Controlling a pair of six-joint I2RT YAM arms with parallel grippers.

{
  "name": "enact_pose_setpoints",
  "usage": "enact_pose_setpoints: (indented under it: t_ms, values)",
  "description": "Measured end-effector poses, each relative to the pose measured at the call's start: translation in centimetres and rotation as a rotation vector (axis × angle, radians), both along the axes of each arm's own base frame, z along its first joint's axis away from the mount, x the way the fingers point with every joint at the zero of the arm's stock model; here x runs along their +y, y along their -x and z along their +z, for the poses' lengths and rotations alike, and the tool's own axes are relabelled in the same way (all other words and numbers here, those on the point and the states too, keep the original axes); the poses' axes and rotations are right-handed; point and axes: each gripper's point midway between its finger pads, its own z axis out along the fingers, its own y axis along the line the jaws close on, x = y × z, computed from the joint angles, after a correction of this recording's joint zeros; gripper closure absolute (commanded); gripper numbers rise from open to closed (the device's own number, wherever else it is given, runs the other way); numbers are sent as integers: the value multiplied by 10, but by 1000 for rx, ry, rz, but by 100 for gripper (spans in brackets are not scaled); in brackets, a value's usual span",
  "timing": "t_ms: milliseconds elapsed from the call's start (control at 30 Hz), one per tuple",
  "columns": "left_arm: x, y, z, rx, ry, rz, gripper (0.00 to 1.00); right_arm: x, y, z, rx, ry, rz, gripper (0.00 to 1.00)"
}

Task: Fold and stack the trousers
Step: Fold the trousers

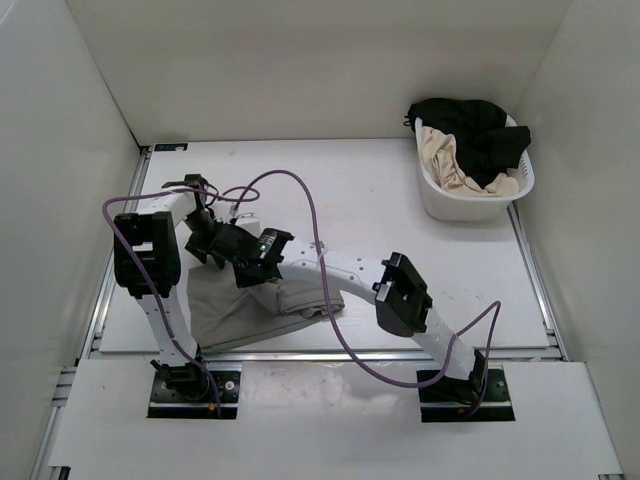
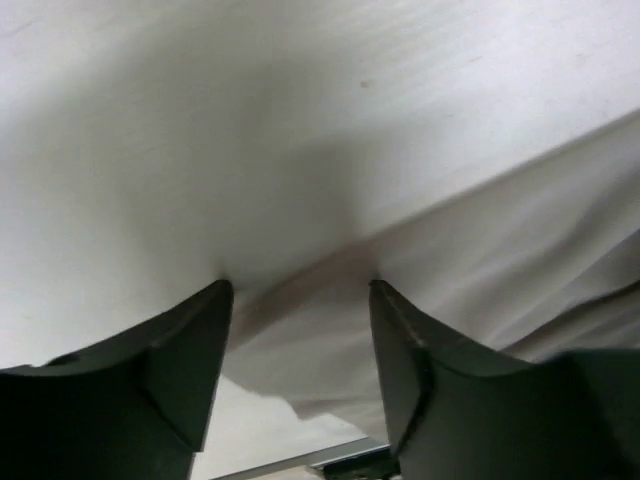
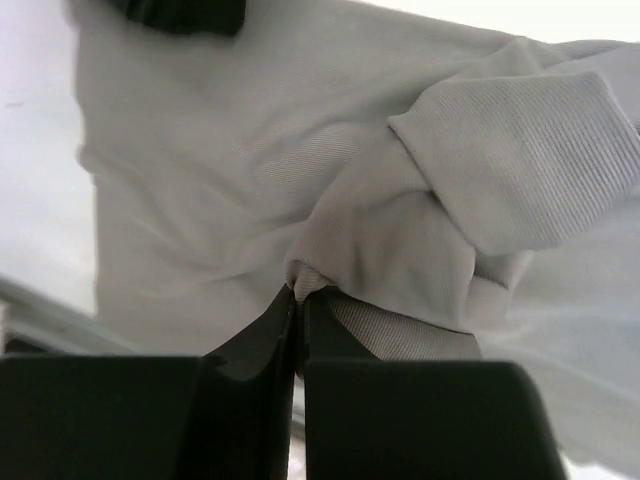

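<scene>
Top external view: the trousers [image 1: 235, 310] lie in a rumpled grey heap on the left side of the white table [image 1: 400, 200], close to its near edge, between the two arm bases. Both arms reach to the far end of that heap. The right arm stretches across from its base on the right, and the right gripper [image 1: 215, 250] is raised above the table, holding up a pinch of the cloth. The left gripper [image 1: 200, 222] sits just beside it, a little farther back. Purple cables [image 1: 330, 300] loop over both arms. At the far right corner stands a white basket [image 1: 470, 200], well apart from the trousers, with a black garment [image 1: 475, 130] and a cream garment [image 1: 450, 165] piled in it.

From the right wrist, the right gripper [image 3: 297, 300] has its two dark fingers pressed together, with a small fold of the trousers [image 3: 200, 180] pinched at their tips. A ribbed cuff [image 3: 520, 160] folds over just to the right of the pinch. A dark shape [image 3: 185, 12] shows at the top edge; it may be part of the other arm, though I cannot say for sure.

From the left wrist, the left gripper [image 2: 300, 330] stands with its jaws wide apart, holding nothing. The edge of the trousers [image 2: 480, 270] runs across between and beyond the fingers [image 2: 190, 370], and bare table [image 2: 150, 150] fills the upper left, shaded by the arm.
</scene>
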Motion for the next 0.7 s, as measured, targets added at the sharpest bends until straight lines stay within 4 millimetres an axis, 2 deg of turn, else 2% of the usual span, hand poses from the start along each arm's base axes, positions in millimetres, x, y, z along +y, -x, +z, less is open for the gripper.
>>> enact_pose_setpoints:
  t_ms: [100,267,333,400,500,600,700]
  values:
    - [7,-8,-2,-19,-3,-5,61,3,9,21,-26,-32,-1,100]
    - [28,-16,2,-66,12,25,81,-10,7,53,-60,-49,-24,100]
    - [46,-17,12,-102,7,47,81,-17,3,59,-74,-44,-47,100]
    - [63,-15,29,-144,5,58,67,-28,2,60,-81,-32,-75,100]
    - [80,-7,58,-189,17,31,62,-56,0,54,-91,18,-131,100]
    - [70,7,65,-176,40,-81,59,-85,-10,52,-111,55,-191,100]
    - [38,35,45,-79,88,-250,59,-117,-22,54,-132,79,-266,100]
